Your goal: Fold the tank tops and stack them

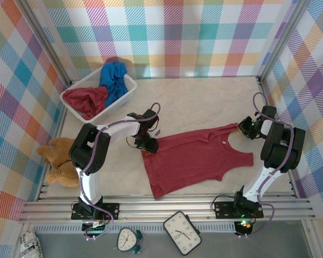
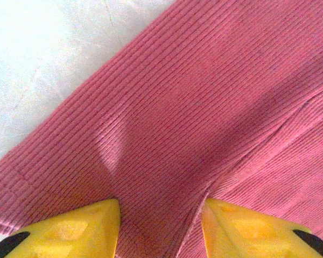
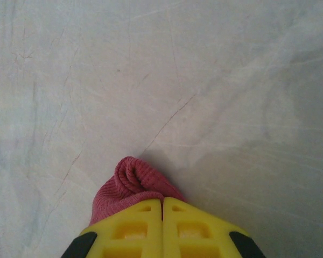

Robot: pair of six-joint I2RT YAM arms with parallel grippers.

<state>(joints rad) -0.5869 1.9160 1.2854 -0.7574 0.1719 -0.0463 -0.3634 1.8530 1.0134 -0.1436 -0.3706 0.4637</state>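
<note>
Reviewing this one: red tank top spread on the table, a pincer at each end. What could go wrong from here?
1. The right pincer is shut on just a small bunched bit of the red tank top; a firm pull might slip it free.
2. The left pincer stands open over the hem corner. If only the right one lifts, the cloth may drag and wrinkle instead of folding cleanly.

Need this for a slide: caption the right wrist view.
Right gripper shut on a bunched fold of the dark red tank top over the pale table.
</note>
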